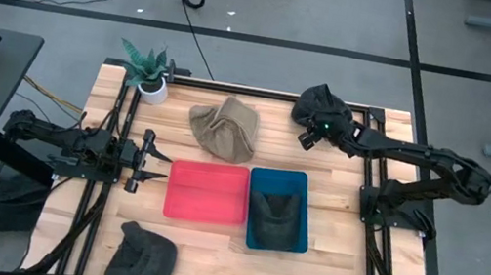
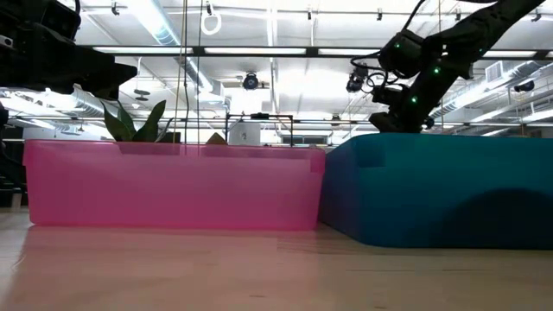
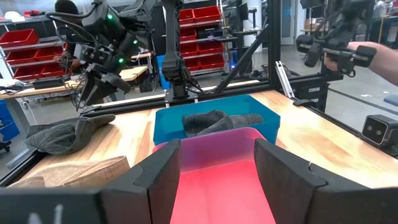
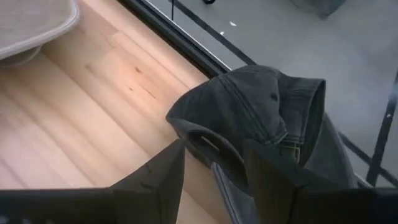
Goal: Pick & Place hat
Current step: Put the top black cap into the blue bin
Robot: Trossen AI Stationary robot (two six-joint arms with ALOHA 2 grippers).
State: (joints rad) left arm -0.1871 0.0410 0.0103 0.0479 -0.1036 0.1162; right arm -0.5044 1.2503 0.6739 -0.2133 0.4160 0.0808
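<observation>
A dark grey hat lies crumpled at the table's far right, its far side over the black rail at the table's edge. My right gripper hangs open just above the hat's near edge, slanting down, one finger on either side, with no touch showing. My left gripper waits open and level at the table's left, facing the red bin. The blue bin holds another dark hat.
A tan hat lies at the far middle, and a third dark hat at the near left. A potted plant stands at the far left corner. Bare wood shows between the bins and the near edge. A person's hand shows beyond the table.
</observation>
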